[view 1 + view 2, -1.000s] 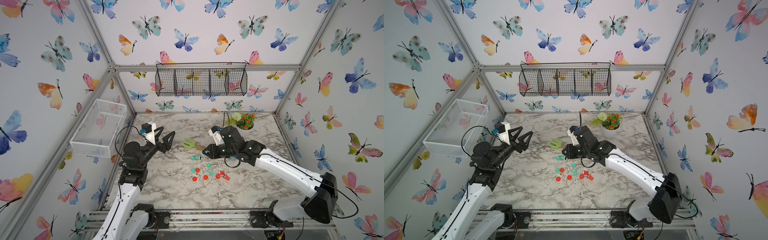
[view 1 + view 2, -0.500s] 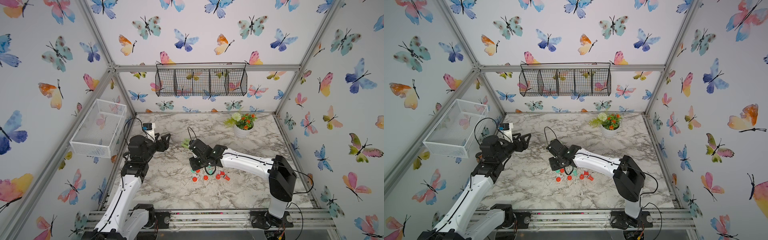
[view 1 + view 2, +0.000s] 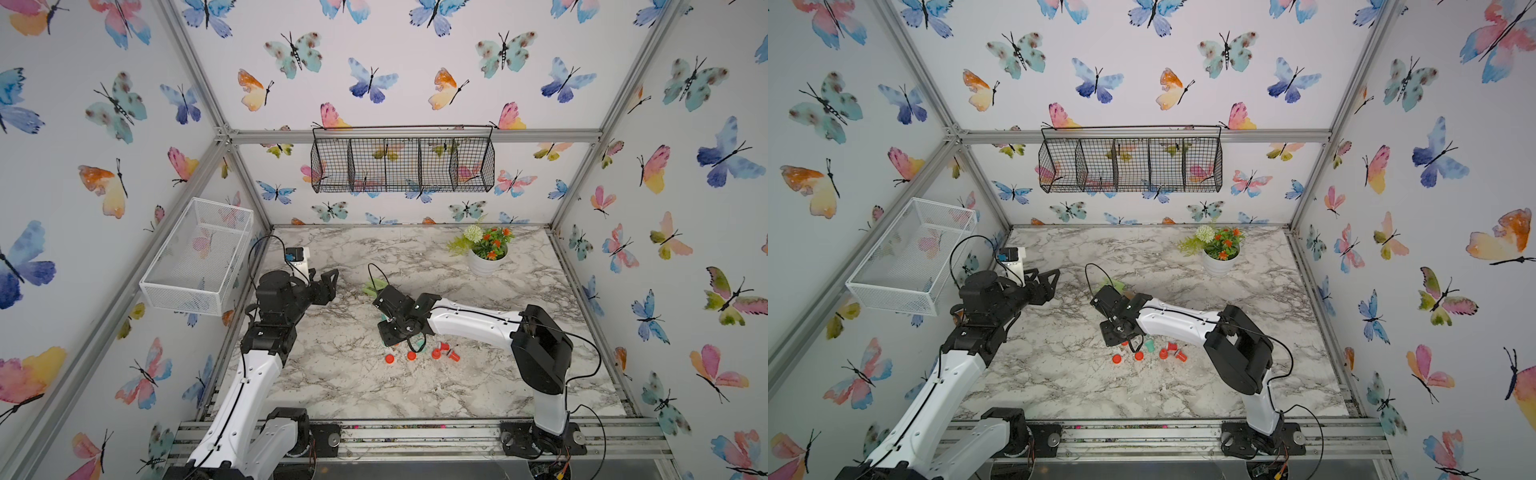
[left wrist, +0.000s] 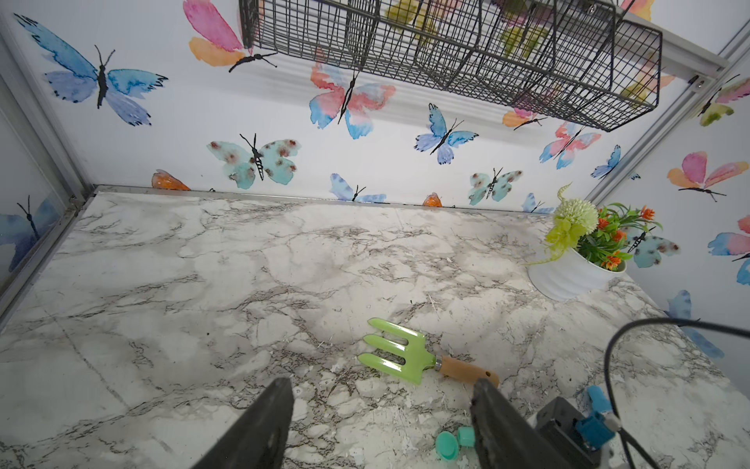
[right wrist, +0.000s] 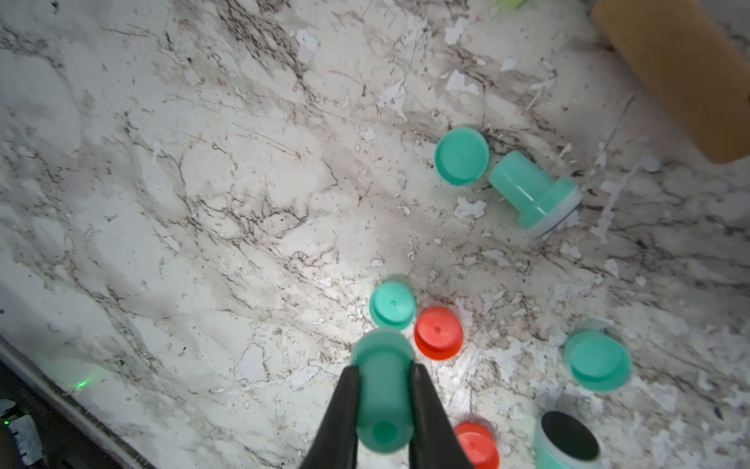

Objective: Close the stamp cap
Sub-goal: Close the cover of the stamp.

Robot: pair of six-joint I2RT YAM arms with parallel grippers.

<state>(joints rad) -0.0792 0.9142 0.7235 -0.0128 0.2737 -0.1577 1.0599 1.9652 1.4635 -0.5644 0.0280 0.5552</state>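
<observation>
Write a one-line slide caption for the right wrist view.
Right gripper clamps a teal stamp over the marble table; another teal stamp lies on its side beside a loose teal cap.

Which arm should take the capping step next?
Right. Its jaws are shut on a teal stamp, with a loose teal cap on the table nearby. The left arm is off to the side, jaws open and empty.

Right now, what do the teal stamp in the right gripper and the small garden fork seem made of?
Teal stamp: probably moulded plastic, smooth, softly matte, one even colour. Garden fork: green head glossy with highlights, painted metal or plastic, unclear; handle looks like bare tan wood, matte.
</observation>
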